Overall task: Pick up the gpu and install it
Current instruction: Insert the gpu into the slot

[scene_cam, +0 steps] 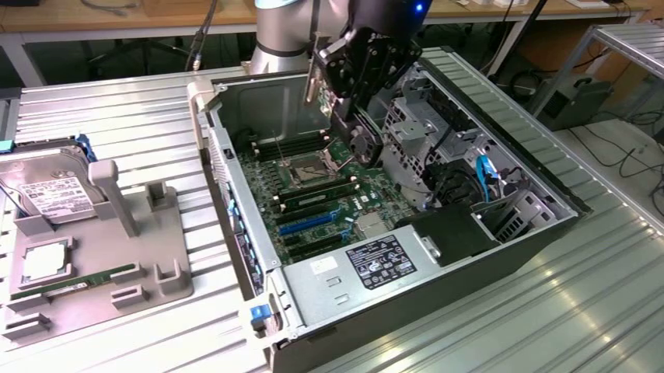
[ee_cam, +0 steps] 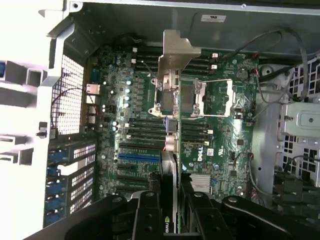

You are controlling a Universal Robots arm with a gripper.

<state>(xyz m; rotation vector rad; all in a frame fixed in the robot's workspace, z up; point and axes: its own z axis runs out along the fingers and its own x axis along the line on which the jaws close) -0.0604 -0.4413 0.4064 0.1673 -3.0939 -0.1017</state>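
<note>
Black fingers [ee_cam: 149, 210] of the gripper [ee_cam: 172, 202] clamp the gpu [ee_cam: 172, 100] edge-on; it hangs above the motherboard [ee_cam: 135, 100], seemingly not touching any slot.

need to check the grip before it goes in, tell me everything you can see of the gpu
The gpu is a thin dark card, edge-on in the wrist view, with a silvery metal bracket at its far end and a small logo near the grip. The gripper clamps it by both faces. It is held clear above the motherboard of the open case, not yet seated.

Ribbed metal table [scene_cam: 114, 116], wooden bench [scene_cam: 93, 17], floor cables [scene_cam: 630, 151]
</note>
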